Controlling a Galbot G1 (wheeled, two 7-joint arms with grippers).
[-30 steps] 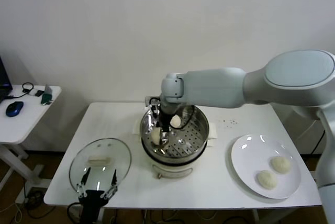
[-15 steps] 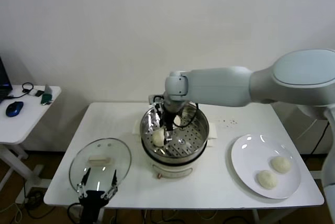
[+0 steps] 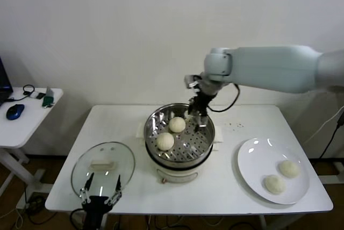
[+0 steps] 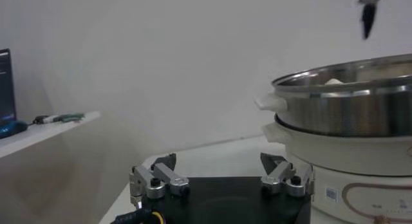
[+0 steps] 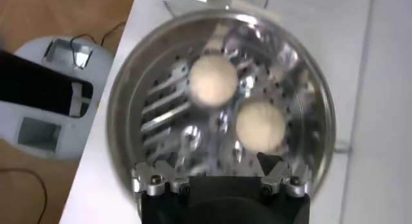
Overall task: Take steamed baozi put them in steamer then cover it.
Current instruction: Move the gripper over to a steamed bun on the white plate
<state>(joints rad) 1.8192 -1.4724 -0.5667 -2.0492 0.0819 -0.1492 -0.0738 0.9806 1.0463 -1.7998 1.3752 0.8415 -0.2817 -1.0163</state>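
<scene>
lifted clear of the steamer (image 3: 180,133), the right claw (image 3: 196,115) now hovers open and empty over its far rim, leaving two baozi (image 3: 177,124) inside, two on the plate (image 3: 252,160), while the left claw (image 3: 100,189), open, waits by the lid (image 3: 102,166).

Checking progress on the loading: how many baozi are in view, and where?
4. Two baozi lie in the steamer; two more wait on the plate. None seems hidden.
</scene>
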